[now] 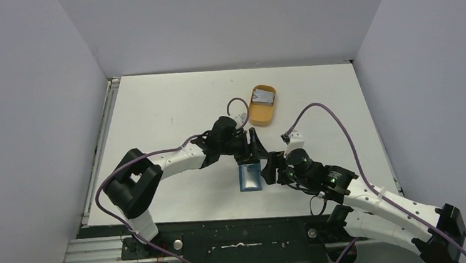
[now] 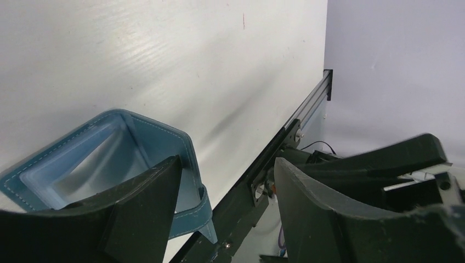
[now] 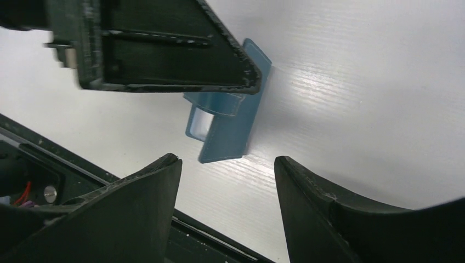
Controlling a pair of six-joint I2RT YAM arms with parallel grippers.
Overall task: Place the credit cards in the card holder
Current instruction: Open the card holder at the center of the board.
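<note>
No legible text, labels or numbers visible.

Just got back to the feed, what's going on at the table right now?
The card holder lies opened on the table. The left gripper and right gripper hover close around it, both open and holding nothing. A credit card sits in the orange tray, not yet loaded.
</note>
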